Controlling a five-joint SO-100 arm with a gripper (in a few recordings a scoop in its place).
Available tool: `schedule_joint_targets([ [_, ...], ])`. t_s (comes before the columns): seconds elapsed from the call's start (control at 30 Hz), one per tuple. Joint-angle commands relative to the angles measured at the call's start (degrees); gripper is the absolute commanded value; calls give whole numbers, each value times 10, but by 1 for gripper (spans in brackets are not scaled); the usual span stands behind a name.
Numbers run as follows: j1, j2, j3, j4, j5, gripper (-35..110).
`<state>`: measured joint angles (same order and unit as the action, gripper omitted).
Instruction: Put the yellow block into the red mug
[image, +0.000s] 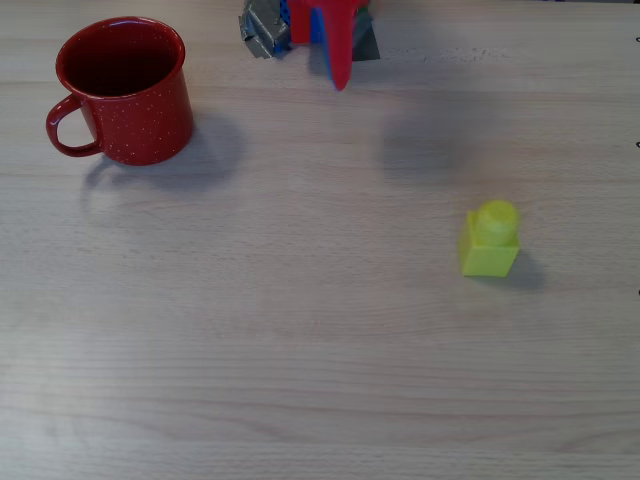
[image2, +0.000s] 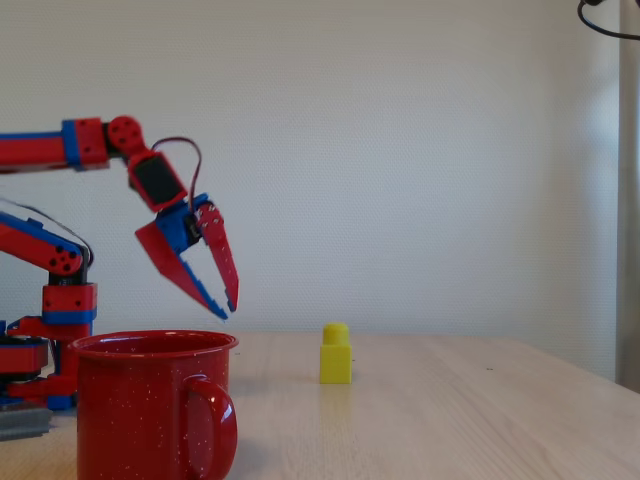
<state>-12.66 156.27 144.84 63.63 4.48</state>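
Note:
The yellow block (image: 490, 240) stands upright on the wooden table, stud up, right of centre in the overhead view; in the fixed view the block (image2: 336, 354) is beyond the mug. The red mug (image: 125, 90) is at the far left, handle to the left, its inside dark with nothing seen in it; in the fixed view the mug (image2: 150, 405) fills the near left. My red-and-blue gripper (image2: 228, 308) hangs in the air above the table, pointing down, between mug and block, touching neither. Its fingertips meet and hold nothing. From overhead the gripper (image: 340, 80) pokes in at the top edge.
The arm's base (image2: 45, 340) stands at the left in the fixed view, behind the mug. Bare wooden table (image: 300, 350) spreads between mug and block and toward the front. A white wall closes the back.

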Motion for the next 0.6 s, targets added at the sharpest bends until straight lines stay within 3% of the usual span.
schedule_joint_targets([
  [0.0, -21, -29, -101, 23, 26, 0],
  [0.57, -155, -408, -633, 293, 182, 0],
])
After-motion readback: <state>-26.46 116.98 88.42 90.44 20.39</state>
